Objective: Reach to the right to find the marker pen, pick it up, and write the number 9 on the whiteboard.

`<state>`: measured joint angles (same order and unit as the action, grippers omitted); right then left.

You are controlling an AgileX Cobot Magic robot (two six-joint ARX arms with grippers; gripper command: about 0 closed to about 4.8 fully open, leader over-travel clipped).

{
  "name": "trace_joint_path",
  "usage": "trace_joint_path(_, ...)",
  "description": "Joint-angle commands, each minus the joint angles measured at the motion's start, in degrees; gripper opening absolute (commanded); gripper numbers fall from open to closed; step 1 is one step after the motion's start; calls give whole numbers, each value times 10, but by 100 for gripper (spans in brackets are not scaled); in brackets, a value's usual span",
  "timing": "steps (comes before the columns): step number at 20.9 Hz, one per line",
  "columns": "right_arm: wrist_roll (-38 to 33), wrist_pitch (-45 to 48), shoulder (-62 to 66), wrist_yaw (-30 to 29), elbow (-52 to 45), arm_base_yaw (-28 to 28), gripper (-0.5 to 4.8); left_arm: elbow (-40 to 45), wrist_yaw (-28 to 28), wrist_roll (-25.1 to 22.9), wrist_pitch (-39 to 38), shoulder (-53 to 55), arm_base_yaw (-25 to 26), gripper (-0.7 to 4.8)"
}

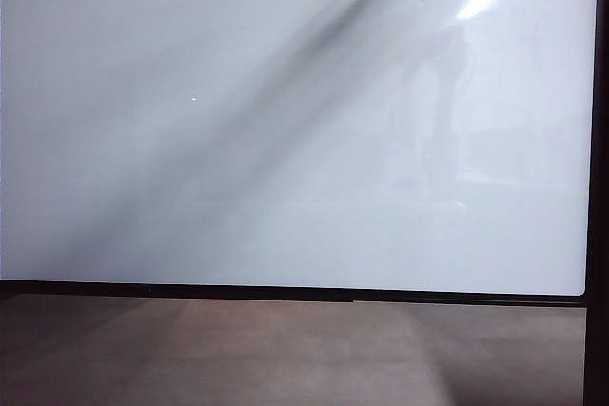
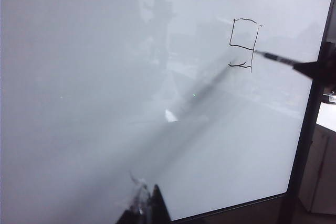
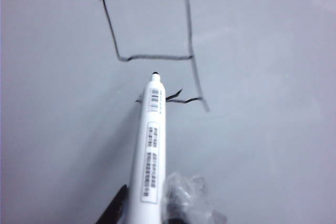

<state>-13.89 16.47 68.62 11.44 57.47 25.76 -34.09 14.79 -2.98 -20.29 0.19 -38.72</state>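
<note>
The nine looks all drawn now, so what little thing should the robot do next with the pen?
Probably ease the marker pen a little farther off the whiteboard. The number 9 looks complete, the tip seems off the board, and the right gripper has its jaws shut on the pen.

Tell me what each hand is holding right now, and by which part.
The right hand holds the marker pen by its rear end, tip toward the whiteboard. Only the left hand's fingertips show, with nothing visibly held.

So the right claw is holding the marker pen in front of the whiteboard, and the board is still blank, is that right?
Not quite: the whiteboard is not blank. The left wrist view shows the number 9 drawn on it. The right claw does hold the marker pen in front of it.
</note>
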Motion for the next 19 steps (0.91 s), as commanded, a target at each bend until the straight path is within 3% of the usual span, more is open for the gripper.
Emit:
trace_joint_path(1,2,-25,-35,7,-5,-2,-6,0,0,0,7,1,0,-5)
trace_joint_path(9,20,-90,-153,67,-32,-2,-6,3,0,0,7,1,0,-5)
trace_joint_path(19,34,-124,-211,70,-33,-2,-6,3,0,0,7,1,0,-5)
